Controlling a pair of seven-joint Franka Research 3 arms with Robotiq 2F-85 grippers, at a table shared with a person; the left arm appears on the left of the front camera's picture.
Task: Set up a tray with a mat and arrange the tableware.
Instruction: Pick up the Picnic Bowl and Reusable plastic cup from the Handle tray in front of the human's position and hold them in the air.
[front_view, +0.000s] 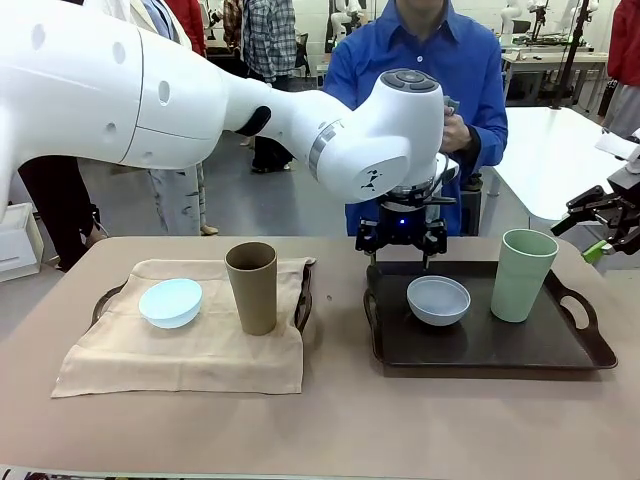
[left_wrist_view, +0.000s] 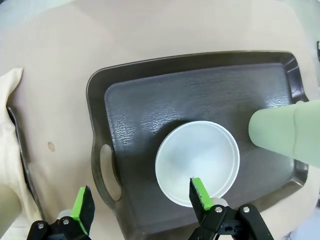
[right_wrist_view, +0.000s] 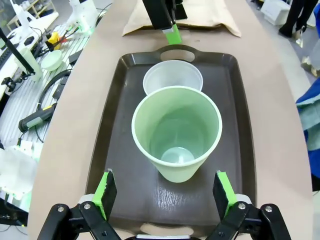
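Left wrist view: the left gripper is seen spread wide and empty. The white bowl lies just beyond its fingertips, toward one pad, on the dark tray. The right gripper is likewise parted, with nothing pinched. The green cup stands upright ahead of it on the same tray, apparently clear of both pads. Well off to the left gripper's side, the blue bowl and brown cup are set on a mat.
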